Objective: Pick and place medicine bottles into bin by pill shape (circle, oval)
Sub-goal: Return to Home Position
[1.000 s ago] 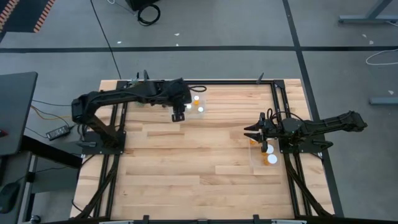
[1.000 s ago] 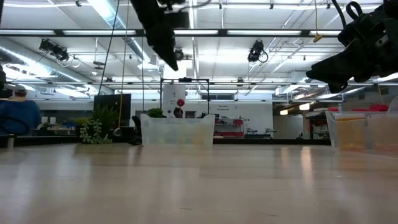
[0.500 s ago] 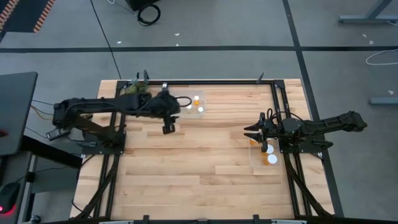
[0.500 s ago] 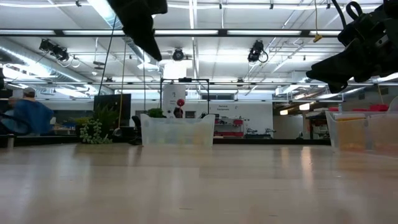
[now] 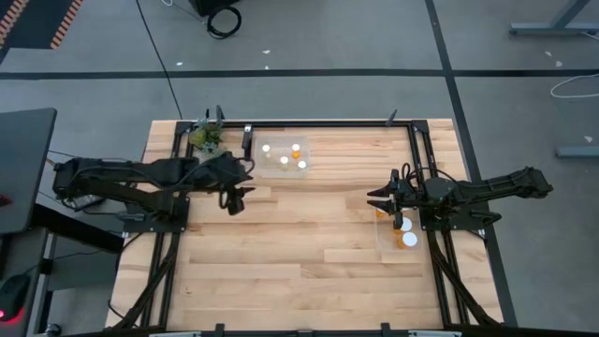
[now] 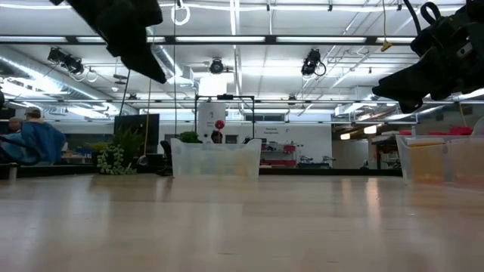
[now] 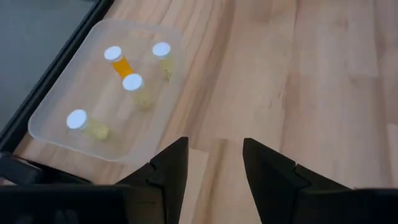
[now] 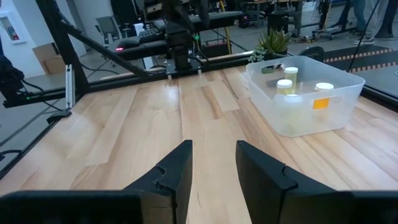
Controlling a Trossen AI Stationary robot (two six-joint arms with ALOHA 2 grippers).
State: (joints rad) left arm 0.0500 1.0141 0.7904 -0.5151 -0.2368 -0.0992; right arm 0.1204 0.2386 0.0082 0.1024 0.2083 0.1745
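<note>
Pulling my left gripper [image 5: 231, 203] back from the far bin [image 5: 258, 170] toward its base, fingers apart and empty. Four bottles [image 5: 284, 160] lie in that bin, the others in the right bin [image 5: 388, 253]. The right gripper [image 5: 374, 200] waits beside it, fingers apart. Sorting looks finished.

The table [image 5: 299, 243] is pale wooden planks, with a black metal frame [image 5: 328, 123] running round its edges. One clear plastic bin [image 5: 270, 169] sits near the far edge. A second clear bin [image 5: 387, 246] sits at the right side, and a small potted plant [image 5: 206, 138] stands in the far left corner.
</note>
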